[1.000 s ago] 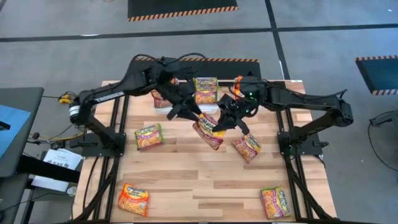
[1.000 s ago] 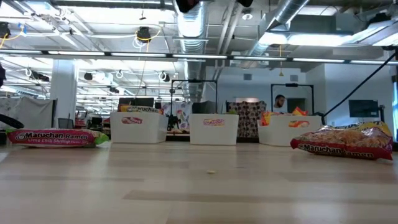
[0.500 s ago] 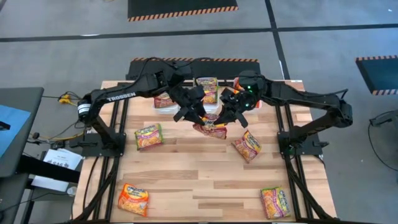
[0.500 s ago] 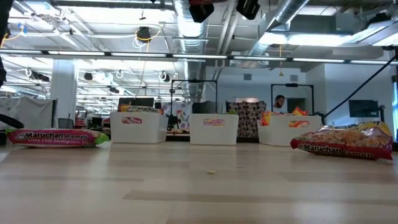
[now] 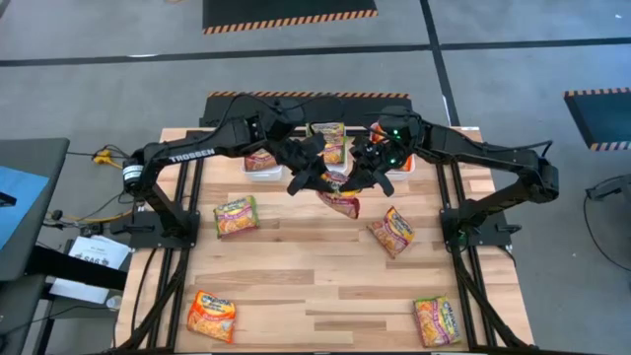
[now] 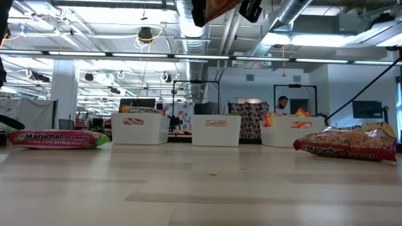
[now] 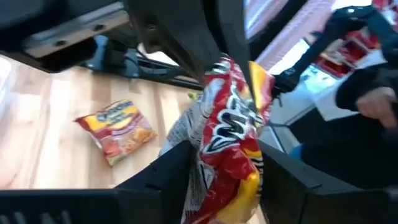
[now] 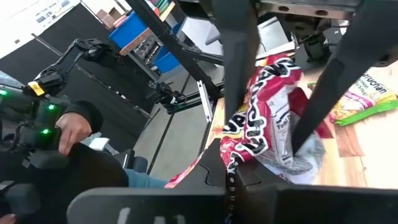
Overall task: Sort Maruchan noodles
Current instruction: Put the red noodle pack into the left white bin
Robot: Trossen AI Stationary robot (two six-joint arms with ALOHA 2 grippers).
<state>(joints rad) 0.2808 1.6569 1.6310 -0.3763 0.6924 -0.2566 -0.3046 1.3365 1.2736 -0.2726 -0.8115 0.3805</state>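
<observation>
A red-edged Maruchan packet (image 5: 341,200) hangs in the air between my two grippers, over the table's far middle, just in front of the white bins. My left gripper (image 5: 314,180) is closing on it from the left and my right gripper (image 5: 363,179) holds it from the right. It shows crumpled in the left wrist view (image 7: 231,140), in the right wrist view (image 8: 268,121), and at the top edge of the low view (image 6: 217,6). Other packets lie flat on the table: two green-edged ones, an orange one and a red-and-yellow one. My left gripper has the packet's left end (image 7: 214,165) between its two closing fingers, coming level from the table's left. The packet is lifted clear and stands crumpled beyond the fingers. My right gripper pinches the packet's opposite end (image 8: 239,146) between its fingers, coming from the table's right, slanting down. The packet is clear of the table and bunched up between the two grippers.
Three white bins stand along the far edge (image 5: 261,164) (image 5: 327,148) (image 5: 396,164), each with packets inside; in the low view they are in a row (image 6: 139,129) (image 6: 216,130) (image 6: 290,132). A person's hand (image 7: 379,106) shows beyond the table.
My right gripper has moved slightly toward the table's far edge and the bins, and my left gripper slightly to the right, with the red-edged packet between them. The packet has been pressed shorter and more bunched as the grippers came closer to each other.
</observation>
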